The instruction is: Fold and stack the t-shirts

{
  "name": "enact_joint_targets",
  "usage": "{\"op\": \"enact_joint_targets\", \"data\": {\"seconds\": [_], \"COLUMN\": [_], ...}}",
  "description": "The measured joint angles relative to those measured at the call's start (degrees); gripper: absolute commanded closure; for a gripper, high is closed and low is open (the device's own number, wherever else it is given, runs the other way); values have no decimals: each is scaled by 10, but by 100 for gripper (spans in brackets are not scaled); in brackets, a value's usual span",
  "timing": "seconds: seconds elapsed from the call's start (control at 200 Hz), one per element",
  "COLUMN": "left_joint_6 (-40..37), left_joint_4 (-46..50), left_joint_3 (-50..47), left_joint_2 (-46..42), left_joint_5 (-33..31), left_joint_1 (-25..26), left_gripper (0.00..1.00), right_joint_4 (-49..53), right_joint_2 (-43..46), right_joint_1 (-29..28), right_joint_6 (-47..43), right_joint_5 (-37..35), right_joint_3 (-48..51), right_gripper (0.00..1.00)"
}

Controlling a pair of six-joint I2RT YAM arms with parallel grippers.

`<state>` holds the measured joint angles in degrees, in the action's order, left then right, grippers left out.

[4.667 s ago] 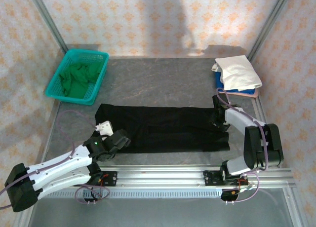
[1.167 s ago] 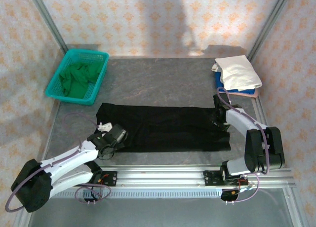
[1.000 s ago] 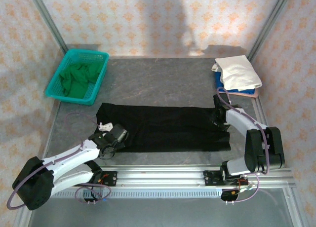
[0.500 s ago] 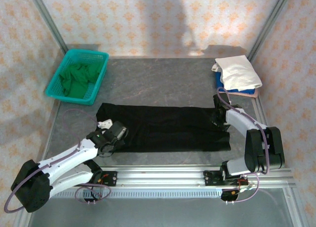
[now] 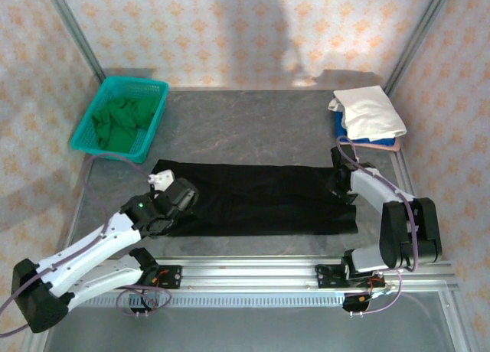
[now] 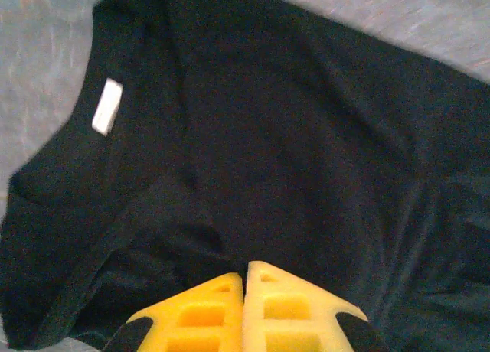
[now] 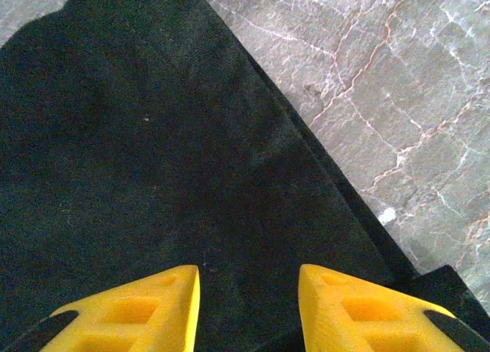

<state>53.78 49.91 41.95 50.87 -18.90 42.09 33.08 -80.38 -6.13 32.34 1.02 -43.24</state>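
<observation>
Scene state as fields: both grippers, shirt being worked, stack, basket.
left gripper: shut, at collar end of black t-shirt; grip on cloth unclear
right gripper: open, over its other end
black t-shirt: long strip lying on table
stack: white shirt over blue shirt and pink shirt, far right
basket: teal, far left, green shirt inside

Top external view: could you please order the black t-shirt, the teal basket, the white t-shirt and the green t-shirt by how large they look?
1. black t-shirt, by far the largest.
2. teal basket.
3. white t-shirt and green t-shirt: they look alike in size, so I do not rank them.
</observation>
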Motion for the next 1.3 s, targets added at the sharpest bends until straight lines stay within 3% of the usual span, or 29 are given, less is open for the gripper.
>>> {"op": "enact_joint_targets", "data": {"seconds": [0.27,0.661,0.841,1.096,1.296], "left_joint_6": [43,48,57,80,79], "left_joint_4": [111,207,205,182,182], "left_joint_3": [68,145,95,-6,13], "left_joint_2": [84,75,91,68,67], "left_joint_5": [-61,-101,-85,-50,-56], "left_joint_1": [78,78,78,78,78], "left_gripper": [100,100,100,100,100], "right_joint_4": [0,-16,-23,-25,-23], "right_joint_2": [6,-27,-29,-27,-13], "right_joint_1": [0,7,8,14,14], "right_joint_6": [0,3,4,4,6], "right_joint_5": [0,1,1,0,0], "right_joint_3": [1,14,16,17,16], "right_gripper": [58,61,70,94,99]}}
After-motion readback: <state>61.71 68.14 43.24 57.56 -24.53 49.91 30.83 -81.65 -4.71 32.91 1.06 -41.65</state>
